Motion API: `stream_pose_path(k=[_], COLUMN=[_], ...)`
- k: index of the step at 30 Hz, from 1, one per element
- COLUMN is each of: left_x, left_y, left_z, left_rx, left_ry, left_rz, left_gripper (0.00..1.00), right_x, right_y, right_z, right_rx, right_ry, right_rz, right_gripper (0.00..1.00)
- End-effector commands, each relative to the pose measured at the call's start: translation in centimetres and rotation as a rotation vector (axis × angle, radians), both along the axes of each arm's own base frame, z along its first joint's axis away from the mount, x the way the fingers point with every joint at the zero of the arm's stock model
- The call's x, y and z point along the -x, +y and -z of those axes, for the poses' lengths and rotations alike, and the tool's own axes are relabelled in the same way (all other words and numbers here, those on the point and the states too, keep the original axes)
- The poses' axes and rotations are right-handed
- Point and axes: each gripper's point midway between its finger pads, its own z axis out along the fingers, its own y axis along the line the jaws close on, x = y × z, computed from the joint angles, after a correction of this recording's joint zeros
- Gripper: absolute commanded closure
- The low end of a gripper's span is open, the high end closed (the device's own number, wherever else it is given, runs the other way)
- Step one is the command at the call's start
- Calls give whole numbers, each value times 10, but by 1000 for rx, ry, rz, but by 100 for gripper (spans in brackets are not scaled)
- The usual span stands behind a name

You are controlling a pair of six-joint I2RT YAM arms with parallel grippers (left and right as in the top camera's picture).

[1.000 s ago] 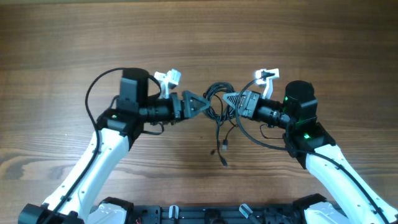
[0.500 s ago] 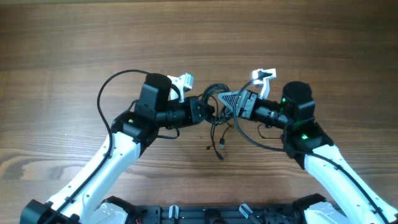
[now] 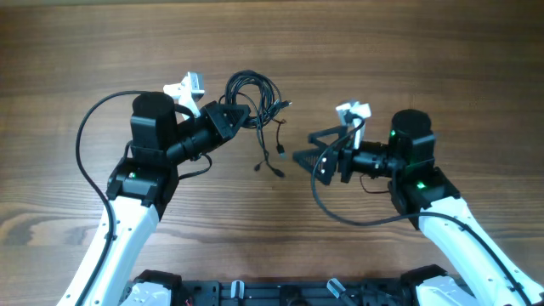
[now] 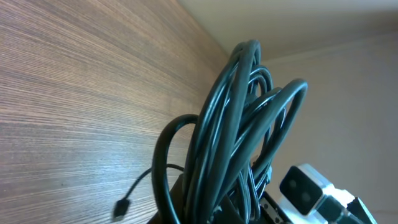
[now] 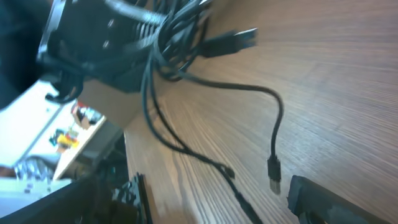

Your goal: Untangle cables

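The cables (image 3: 254, 92) are a bundle of thin black loops with loose plug ends (image 3: 279, 155) trailing toward the table. My left gripper (image 3: 236, 118) is shut on the bundle's base, left of centre. In the left wrist view the loops (image 4: 242, 118) rise straight out of the jaws, and one plug (image 4: 122, 206) dangles over the wood. My right gripper (image 3: 308, 148) stands open to the right of the trailing ends, with nothing between its fingers. The right wrist view shows the bundle (image 5: 177, 34) ahead, a hanging plug (image 5: 273, 171), and its own gripper (image 5: 227, 205) open and apart from them.
A brown wooden table (image 3: 85, 51) lies under everything. Thick black arm cables loop beside the left arm (image 3: 85, 140) and under the right arm (image 3: 340, 208). The arm bases (image 3: 280, 293) sit along the near edge.
My left gripper closed on the bundle and carried it left and toward the far side. My right gripper opened, let the cables go and stayed near the same place.
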Motion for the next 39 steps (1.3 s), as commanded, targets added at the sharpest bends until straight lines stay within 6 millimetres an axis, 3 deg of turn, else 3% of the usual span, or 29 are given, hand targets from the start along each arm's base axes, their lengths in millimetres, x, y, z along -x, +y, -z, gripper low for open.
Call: stream_pose_path(k=[1, 11, 18, 22, 24, 26, 27, 28, 30, 32, 37, 39], left_x=[6, 7, 7, 2, -1, -6, -8, -8, -8, -8, -7, -4], left_y=[-5, -5, -4, 1, 4, 9, 12, 12, 12, 13, 13, 13], left_z=[-10, -6, -5, -3, -2, 0, 0, 1, 1, 1, 4, 9], left_rx=[22, 8, 6, -11, -1, 10, 3, 1, 0, -41, -316, -353], left_ry=[-24, -13, -14, -15, 10, 39, 38, 37, 36, -7, -287, -302], left_rz=[49, 54, 51, 13, -27, -84, -98, -102, -102, -80, 89, 116], left_gripper=[96, 96, 96, 96, 96, 96, 96, 96, 96, 96, 96, 96], right_x=[-7, -31, -16, 3, 19, 21, 18, 12, 5, 3, 7, 5], right_y=[-1, 16, 53, 75, 91, 99, 100, 97, 92, 90, 84, 75], right_z=[7, -10, 2, -9, -12, -5, 4, 14, 25, 21, -10, -28], right_rx=[49, -12, -12, -74, -84, -55, -22, 17, 43, 18, -66, -111], right_ry=[-69, -252, -250, -195, -208, -192, -168, -138, -63, -19, -14, -11], right_rz=[21, 24, -39, -84, -129, -99, -62, -14, 50, 75, 63, 92], right_gripper=[0, 1, 8, 12, 24, 73, 90, 96, 96, 96, 96, 96])
